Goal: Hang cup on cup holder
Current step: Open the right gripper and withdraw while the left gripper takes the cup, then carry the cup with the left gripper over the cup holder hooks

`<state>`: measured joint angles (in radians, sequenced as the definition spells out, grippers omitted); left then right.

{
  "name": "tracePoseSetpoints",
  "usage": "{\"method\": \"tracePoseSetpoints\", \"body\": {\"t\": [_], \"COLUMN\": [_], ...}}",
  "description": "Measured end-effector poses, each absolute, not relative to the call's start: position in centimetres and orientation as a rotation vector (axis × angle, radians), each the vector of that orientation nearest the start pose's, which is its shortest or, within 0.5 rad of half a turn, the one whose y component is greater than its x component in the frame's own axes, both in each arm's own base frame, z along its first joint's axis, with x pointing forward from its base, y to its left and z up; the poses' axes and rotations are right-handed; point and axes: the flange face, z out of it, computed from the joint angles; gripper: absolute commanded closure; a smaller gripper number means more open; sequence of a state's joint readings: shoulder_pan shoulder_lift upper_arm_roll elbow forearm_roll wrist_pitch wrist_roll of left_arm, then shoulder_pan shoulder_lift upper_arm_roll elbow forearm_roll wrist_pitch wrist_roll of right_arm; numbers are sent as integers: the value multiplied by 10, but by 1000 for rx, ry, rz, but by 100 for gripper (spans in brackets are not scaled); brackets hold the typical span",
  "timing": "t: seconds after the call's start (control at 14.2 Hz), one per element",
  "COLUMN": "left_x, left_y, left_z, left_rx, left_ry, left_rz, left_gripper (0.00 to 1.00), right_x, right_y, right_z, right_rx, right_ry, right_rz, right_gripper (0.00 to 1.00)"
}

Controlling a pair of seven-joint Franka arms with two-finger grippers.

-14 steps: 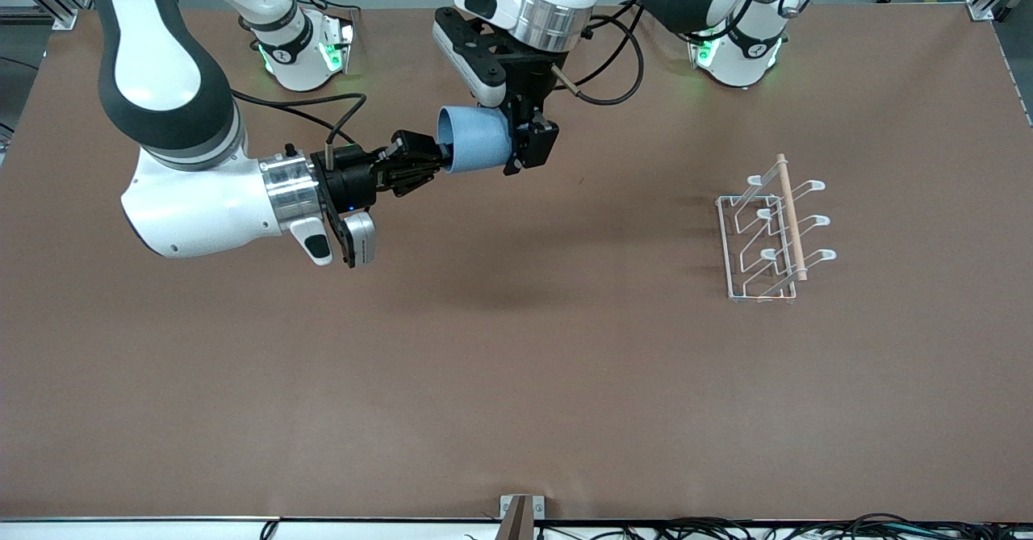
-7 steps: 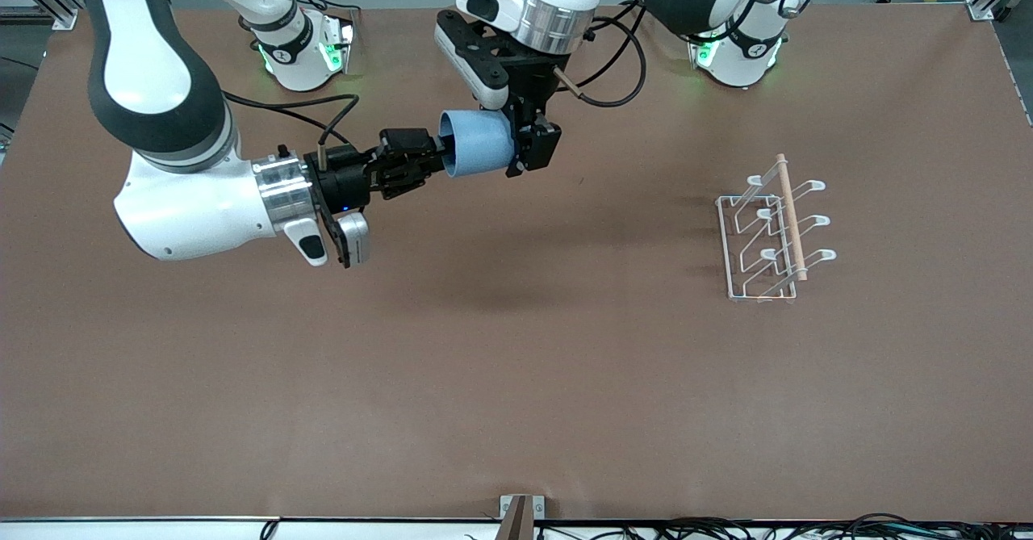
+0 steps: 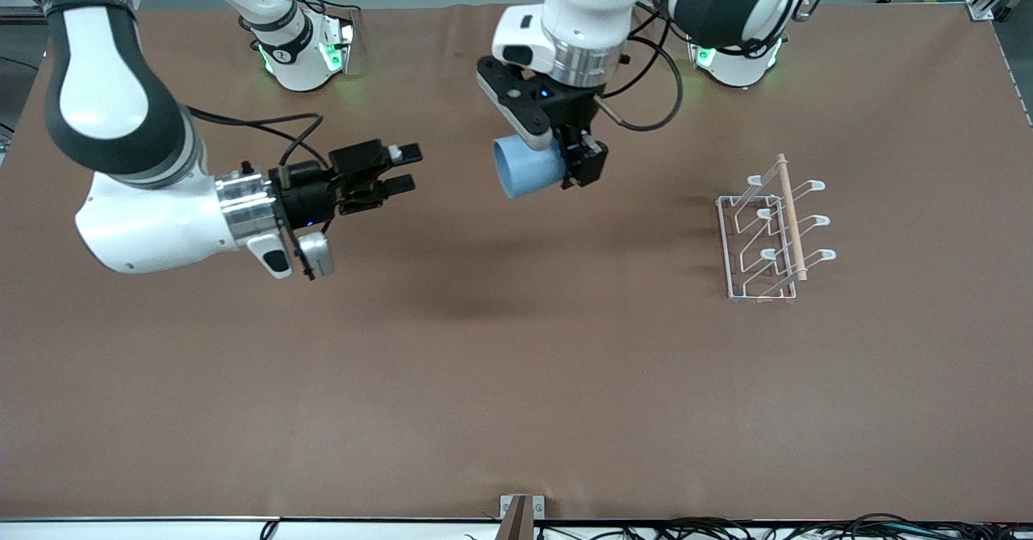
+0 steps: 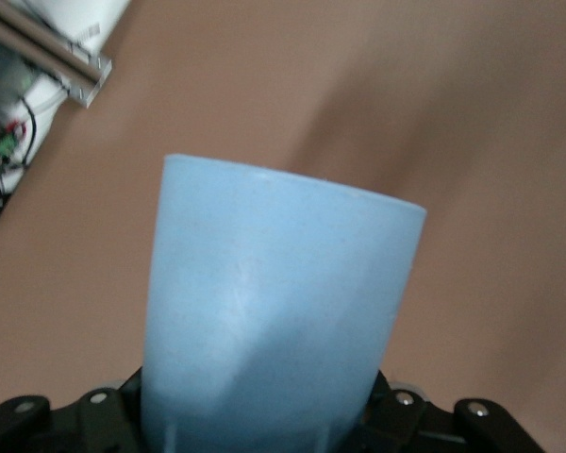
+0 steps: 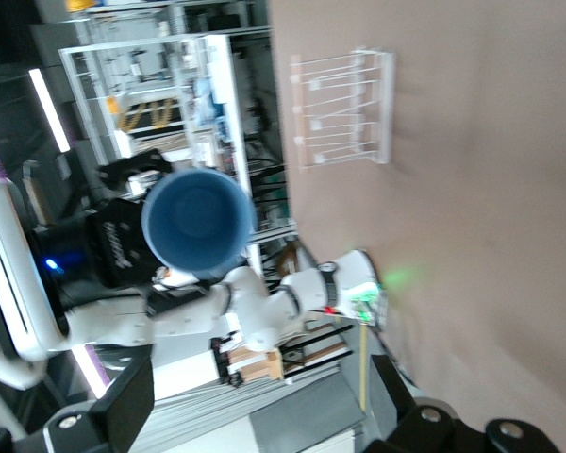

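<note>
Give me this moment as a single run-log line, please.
left gripper: shut on cup, over table | right gripper: open, empty | cup holder: bare, toward left arm's end | hang: not yet done

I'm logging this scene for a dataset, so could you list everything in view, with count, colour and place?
cup: one, light blue, held in the air on its side over the middle of the table, open mouth toward the right arm's end.
cup holder: one, white wire with a light wooden rod on top, standing on the table toward the left arm's end; no cup on its pegs.
table: one, brown surface.
left gripper: one, black, shut on the cup at its base end.
right gripper: one, black, fingers open and holding nothing, over the table, beside the cup with a gap between them.
</note>
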<state>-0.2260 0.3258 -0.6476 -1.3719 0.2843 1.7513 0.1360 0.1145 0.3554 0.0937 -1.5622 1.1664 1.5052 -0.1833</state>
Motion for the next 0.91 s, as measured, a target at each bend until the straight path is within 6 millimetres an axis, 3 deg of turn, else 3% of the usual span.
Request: {"method": "tracePoseSetpoints", "body": {"t": [0.21, 0.63, 0.91], "left_x": [502, 521, 531], "left_y": [-394, -325, -286], "left_z": [544, 476, 430], "left_rx": [-2550, -2190, -1923], "left_ry": [1443, 1354, 1338], "left_rz": [56, 456, 647], "left_gripper": [71, 70, 71], "right_x": [605, 602, 601], "right_y": [171, 54, -6], "right_z": [477, 543, 559], "right_rx": [-2152, -2612, -2773], "right_ry": [-223, -191, -126], "right_rz": [407, 121, 56], "right_gripper": [0, 0, 0]}}
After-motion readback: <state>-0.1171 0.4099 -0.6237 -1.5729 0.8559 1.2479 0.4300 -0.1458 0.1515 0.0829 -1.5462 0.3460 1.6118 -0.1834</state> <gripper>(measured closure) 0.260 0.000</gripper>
